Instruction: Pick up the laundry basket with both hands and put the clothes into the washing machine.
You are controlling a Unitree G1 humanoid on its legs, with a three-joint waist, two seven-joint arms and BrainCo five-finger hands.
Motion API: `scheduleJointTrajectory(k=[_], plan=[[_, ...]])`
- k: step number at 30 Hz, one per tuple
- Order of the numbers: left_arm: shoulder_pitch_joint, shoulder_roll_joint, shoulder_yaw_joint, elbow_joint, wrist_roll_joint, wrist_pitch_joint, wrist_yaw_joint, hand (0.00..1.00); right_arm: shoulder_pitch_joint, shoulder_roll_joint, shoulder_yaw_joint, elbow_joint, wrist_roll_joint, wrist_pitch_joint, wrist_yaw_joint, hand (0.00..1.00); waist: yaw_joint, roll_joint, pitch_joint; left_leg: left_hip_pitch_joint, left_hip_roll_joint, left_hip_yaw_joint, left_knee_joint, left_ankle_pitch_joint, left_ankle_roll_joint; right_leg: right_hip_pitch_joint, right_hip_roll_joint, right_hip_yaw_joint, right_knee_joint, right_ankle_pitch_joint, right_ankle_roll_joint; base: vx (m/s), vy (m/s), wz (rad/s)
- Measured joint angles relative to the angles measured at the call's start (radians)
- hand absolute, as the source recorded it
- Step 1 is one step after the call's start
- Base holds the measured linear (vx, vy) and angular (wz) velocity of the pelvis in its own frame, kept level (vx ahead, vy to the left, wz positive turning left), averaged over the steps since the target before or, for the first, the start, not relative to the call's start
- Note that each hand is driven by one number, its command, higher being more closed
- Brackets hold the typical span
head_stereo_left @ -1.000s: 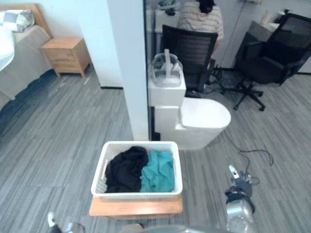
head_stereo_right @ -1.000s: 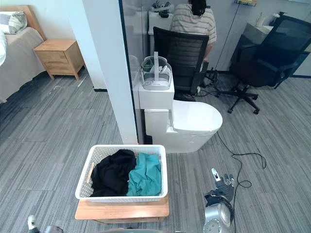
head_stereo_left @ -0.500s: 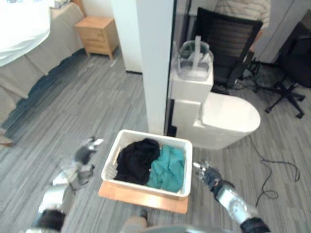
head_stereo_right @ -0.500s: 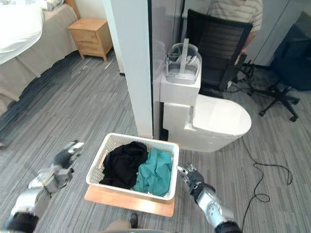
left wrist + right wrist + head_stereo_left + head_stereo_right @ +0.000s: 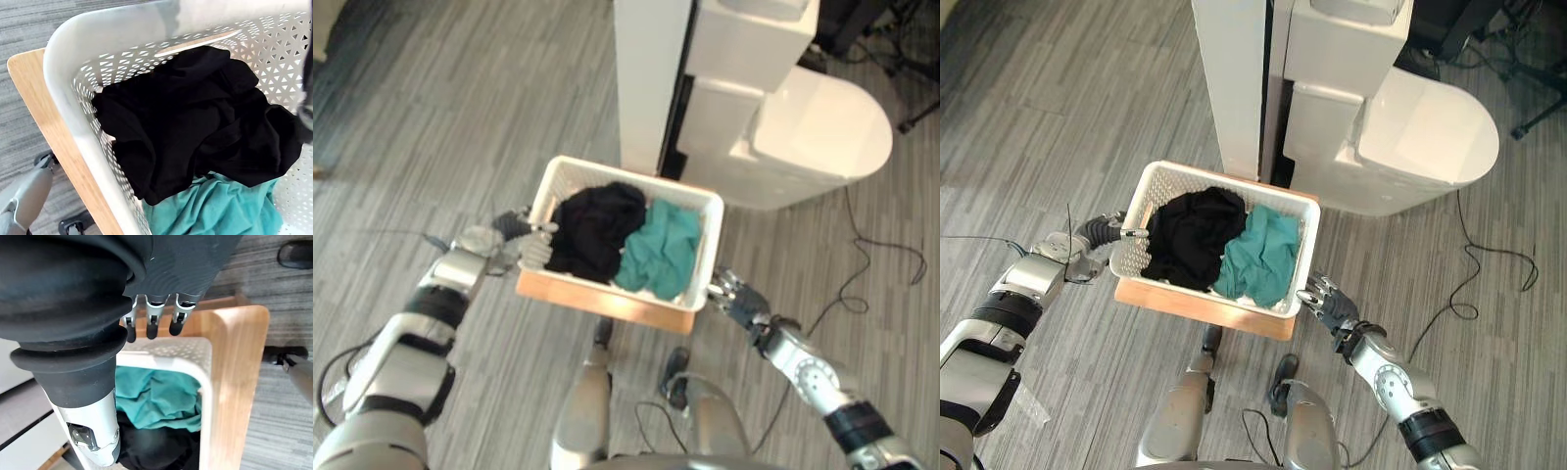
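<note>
The white laundry basket (image 5: 636, 178) rests on a low wooden stand (image 5: 607, 300). It holds a black garment (image 5: 595, 223) on its left and a teal garment (image 5: 658, 250) on its right. My left hand (image 5: 509, 240) is at the basket's left wall, open, its fingers reaching to the perforated side. My right hand (image 5: 736, 297) is open at the front right corner, with spread fingers (image 5: 151, 318) pointing at the rim (image 5: 205, 377) and the stand's edge (image 5: 239, 357). The left wrist view shows the rim (image 5: 78, 39) and the black garment (image 5: 195, 117) from close.
A white toilet (image 5: 813, 127) stands just behind the basket on the right, beside a white pillar (image 5: 651, 78). Grey striped floor (image 5: 431, 117) spreads out to the left.
The camera has tipped down over the basket. Both hands have closed in from well apart to the basket's left wall and front right corner.
</note>
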Motion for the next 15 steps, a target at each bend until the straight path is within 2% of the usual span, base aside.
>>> scheduleJointTrajectory(k=[5, 11, 15], plan=[[-0.018, 0.0, 0.082, -0.01, 0.086, -0.043, 0.025, 0.0, 0.037, 0.038, -0.081, -0.054, -0.04, -0.04, 0.02, 0.0, -0.002, -0.012, 0.026, -0.052, 0.009, 0.011, -0.034, 0.037, -0.006, -0.088, 0.002, 0.013, 0.022, 0.005, -0.006, -0.06, -0.017, -0.08], [-0.074, -0.005, 0.17, 0.007, 0.111, -0.051, 0.063, 0.0, 0.01, 0.144, -0.128, -0.138, -0.085, -0.087, 0.022, 0.0, -0.006, -0.021, 0.049, -0.095, 0.02, 0.031, -0.041, 0.043, -0.008, -0.149, 0.015, 0.036, 0.023, 0.013, -0.011, 0.03, -0.026, -0.13], [-0.113, -0.048, 0.231, 0.015, 0.167, -0.057, 0.103, 0.0, 0.009, 0.2, -0.132, -0.195, -0.117, -0.109, 0.022, 0.0, -0.017, -0.023, 0.055, -0.108, 0.026, 0.039, -0.055, 0.053, -0.011, -0.167, 0.02, 0.039, 0.019, 0.015, -0.014, 0.09, -0.033, -0.05]])
